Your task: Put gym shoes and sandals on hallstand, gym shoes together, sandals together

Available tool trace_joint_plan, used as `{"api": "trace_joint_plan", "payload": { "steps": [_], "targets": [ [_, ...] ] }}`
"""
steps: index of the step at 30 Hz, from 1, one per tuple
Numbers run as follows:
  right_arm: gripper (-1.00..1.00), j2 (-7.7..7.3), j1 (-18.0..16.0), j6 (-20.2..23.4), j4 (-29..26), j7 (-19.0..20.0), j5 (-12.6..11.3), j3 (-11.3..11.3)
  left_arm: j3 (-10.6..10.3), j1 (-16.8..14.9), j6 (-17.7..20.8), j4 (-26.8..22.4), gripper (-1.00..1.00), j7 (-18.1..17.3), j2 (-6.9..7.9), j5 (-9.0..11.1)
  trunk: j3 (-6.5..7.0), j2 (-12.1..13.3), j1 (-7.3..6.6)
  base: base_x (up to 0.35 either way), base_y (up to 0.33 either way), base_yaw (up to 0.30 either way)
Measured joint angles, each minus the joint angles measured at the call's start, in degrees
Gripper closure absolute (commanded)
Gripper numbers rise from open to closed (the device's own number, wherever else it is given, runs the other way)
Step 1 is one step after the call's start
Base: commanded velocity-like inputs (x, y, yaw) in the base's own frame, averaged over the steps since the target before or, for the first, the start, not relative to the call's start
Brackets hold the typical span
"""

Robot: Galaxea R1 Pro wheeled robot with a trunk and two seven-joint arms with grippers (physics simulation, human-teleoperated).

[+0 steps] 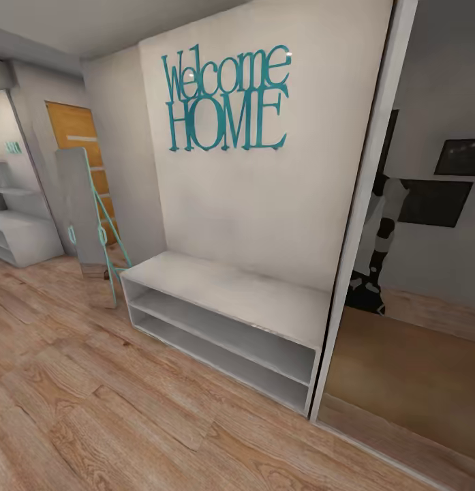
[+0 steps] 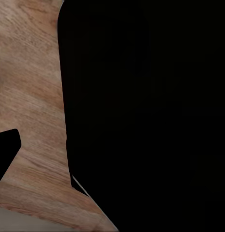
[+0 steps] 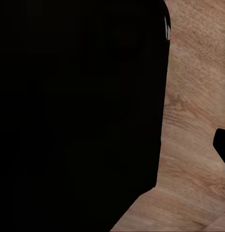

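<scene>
Wood-plank corridor floor (image 1: 94, 409) runs past a white hallstand (image 1: 230, 293), more shelving beyond.

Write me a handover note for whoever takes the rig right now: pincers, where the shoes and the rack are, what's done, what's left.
Pincers: the wrist views show dark shapes over wood floor; open or shut cannot be told for either.
In the head view: straight ahead is the plain white hallstand under the teal "Welcome HOME" lettering; this is the target. Both its shelves look bare.
Another pale-grey shelving unit sits at far left, partly in frame.
The corridor floor in front of the robot carries no footwear that I can see.
Done: nothing I can confirm.
Left: find the gym shoes and sandals, then set each pair side by side on the hallstand.
</scene>
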Motion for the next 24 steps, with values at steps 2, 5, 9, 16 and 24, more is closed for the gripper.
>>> {"api": "trace_joint_plan", "payload": {
  "steps": [2,5,9,16,24],
  "targets": [
    [-1.0,-0.08,-0.09,-0.16,-0.62,-0.16,0.08,-0.12,0.08,0.18,0.39,-0.46,-1.0,-0.08,0.0,-0.08,0.01,0.0,0.0,0.0,0.0,0.0],
    [-1.0,-0.1,-0.09,-0.16,-1.21,-0.16,0.08,-0.13,0.08,0.18,0.4,-0.47,-1.0,-0.08,0.0,-0.08,0.01,0.0,0.0,0.0,0.0,0.0],
    [-1.0,-0.11,-0.09,-0.16,-1.85,-0.16,0.07,-0.15,0.08,0.15,0.26,-1.03,-1.0,-0.08,-0.02,-0.08,0.02,0.01,0.0,0.0,0.0,0.0],
    [-1.0,-0.16,-0.09,-0.16,-4.11,-0.16,-0.22,-0.29,0.08,0.15,-0.97,-2.72,-1.0,-0.08,-0.02,-0.05,0.02,0.01,0.0,0.0,0.0,0.0],
    [-1.0,-0.1,-0.09,-0.16,-6.69,-0.17,-0.32,-0.31,0.08,0.15,-3.54,-3.13,-1.0,-0.08,-0.14,0.0,0.02,0.01,0.0,0.0,0.0,0.0]
  ]
}}
